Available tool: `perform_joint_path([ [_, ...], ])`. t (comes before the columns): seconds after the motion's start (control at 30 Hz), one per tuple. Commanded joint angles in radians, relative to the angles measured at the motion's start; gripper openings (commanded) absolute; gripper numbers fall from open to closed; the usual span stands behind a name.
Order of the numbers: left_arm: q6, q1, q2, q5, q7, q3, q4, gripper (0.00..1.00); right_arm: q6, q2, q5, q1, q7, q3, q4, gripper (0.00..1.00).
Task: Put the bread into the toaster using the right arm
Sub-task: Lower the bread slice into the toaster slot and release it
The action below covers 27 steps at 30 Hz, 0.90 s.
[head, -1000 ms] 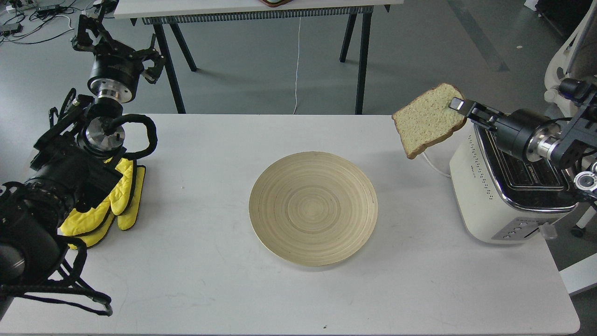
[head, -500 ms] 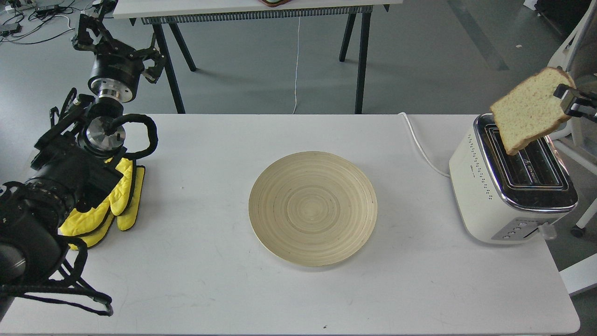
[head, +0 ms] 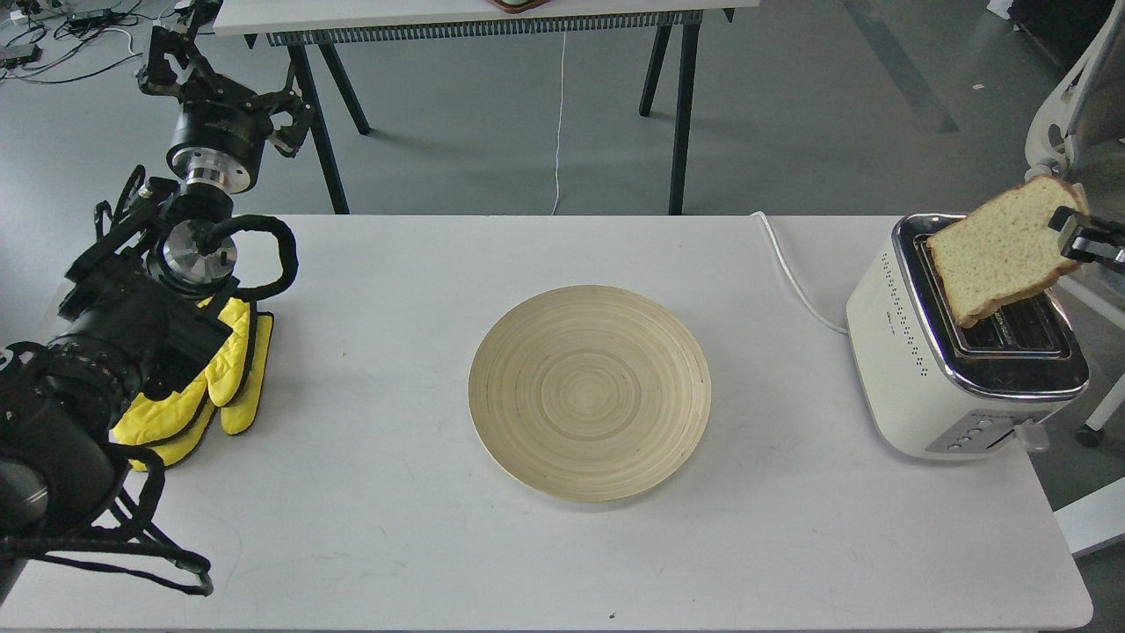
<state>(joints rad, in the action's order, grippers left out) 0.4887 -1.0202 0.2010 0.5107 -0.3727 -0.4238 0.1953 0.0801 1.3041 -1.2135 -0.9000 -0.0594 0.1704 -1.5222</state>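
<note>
The bread [head: 997, 249] is a tan slice with a brown crust, held tilted just above the toaster's chrome top. Its lower corner hangs over the slots. My right gripper [head: 1074, 236] is shut on the slice's upper right edge; most of that arm is out of view past the right edge. The cream-white toaster [head: 932, 369] stands at the table's right end with its white cord [head: 795, 277] running back. My left gripper [head: 286, 119] is raised at the far left, beyond the table's back edge, and looks open and empty.
A round wooden plate [head: 590, 392] lies in the middle of the white table [head: 395, 545]. Yellow mitts [head: 230, 380] lie at the left beside my left arm. A second table's black legs [head: 681, 114] stand behind. A white chair [head: 1063, 123] is at the right.
My right gripper carried the bread rightwards from left of the toaster to over it, rising slightly. The left arm has not moved.
</note>
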Motion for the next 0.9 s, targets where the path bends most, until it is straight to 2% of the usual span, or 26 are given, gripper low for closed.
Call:
perform_joint_path([
  [0.0, 0.0, 0.0, 0.0, 0.0, 0.0, 0.0, 0.0, 1.0, 0.0, -0.002, 0.0, 0.019, 0.0, 0.0, -0.003, 0.06],
  [0.87, 0.0, 0.002, 0.0, 0.0, 0.0, -0.003, 0.003, 1.0, 0.0, 0.033, -0.001, 0.03, 0.0, 0.003, -0.05, 0.06],
])
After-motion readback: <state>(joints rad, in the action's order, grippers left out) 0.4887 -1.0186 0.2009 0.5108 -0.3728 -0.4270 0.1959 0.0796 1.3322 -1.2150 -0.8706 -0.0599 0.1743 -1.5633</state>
